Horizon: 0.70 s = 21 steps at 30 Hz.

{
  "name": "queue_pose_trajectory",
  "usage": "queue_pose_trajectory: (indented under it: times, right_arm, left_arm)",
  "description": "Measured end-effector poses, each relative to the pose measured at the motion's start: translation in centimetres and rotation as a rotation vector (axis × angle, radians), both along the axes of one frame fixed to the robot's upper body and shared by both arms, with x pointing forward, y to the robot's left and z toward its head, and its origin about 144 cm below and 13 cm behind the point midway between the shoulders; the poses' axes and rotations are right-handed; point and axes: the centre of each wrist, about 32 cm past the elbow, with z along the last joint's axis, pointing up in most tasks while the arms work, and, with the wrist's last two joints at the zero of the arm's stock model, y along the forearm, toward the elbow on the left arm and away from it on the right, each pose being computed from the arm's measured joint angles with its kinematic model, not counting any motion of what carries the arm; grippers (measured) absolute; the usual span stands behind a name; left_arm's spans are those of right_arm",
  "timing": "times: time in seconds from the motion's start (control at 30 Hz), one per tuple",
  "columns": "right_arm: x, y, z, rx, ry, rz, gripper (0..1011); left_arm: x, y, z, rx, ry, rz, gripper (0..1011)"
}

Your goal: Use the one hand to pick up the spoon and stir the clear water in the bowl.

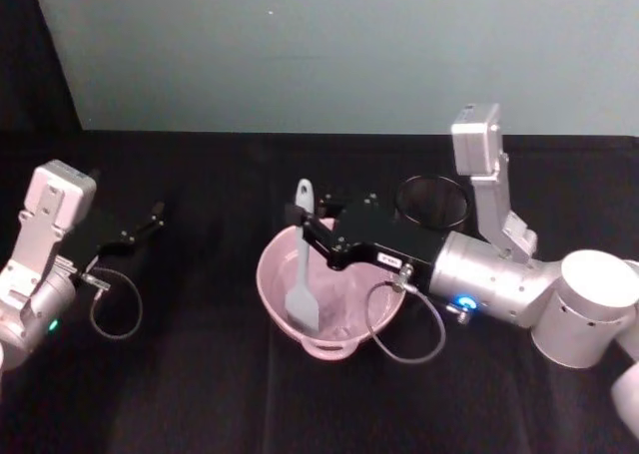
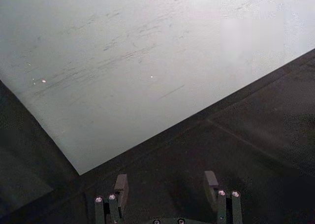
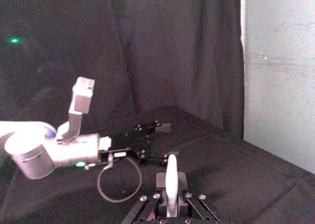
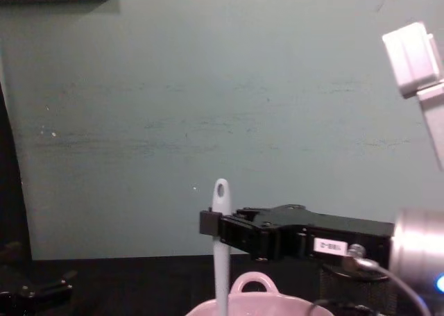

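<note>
Pale pink ceramic, the bowl (image 1: 262,270) sits near the middle of the black-clothed table (image 1: 200,384). The spoon (image 1: 303,274) is already standing in it, with the flat rounded scoop down inside and the handle end with its small oval hole pointing up. Your right gripper (image 1: 305,225) comes in from 3 o'clock, and its fingers are closed on the upper part of the slim white handle.

I judge that the pick-up is done and you are now at the stirring step. For the next move, you need a slow circle of the scoop inside the bowl. Keep the spoon near upright and away from the smooth glazed wall, because hard plastic can slide on it. The water itself I cannot make out.

The bowl is round, with a small loop handle on the rim at 6 o'clock. A black wire-mesh cup (image 1: 432,203) stands at 2 o'clock from the bowl, close behind your arm, so keep the wrist clear of it.

Your left gripper (image 1: 143,227) is parked at 9 o'clock, well apart from the bowl, its fingers spread and holding nothing.
</note>
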Motion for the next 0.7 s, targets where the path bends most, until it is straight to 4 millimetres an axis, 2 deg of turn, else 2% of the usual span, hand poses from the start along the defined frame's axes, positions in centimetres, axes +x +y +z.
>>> queue_pose_trajectory:
  times: [0.37,0.7]
  right_arm:
    - [2.6,2.0,-1.4,0.012,-0.05,-0.098,116]
    - [3.7,1.2,-1.7,0.019,-0.106,-0.231,117]
  left_arm:
    - [0.0,0.0,0.0,0.0,0.0,0.0,1011]
    - [0.0,0.0,0.0,0.0,0.0,0.0,1011]
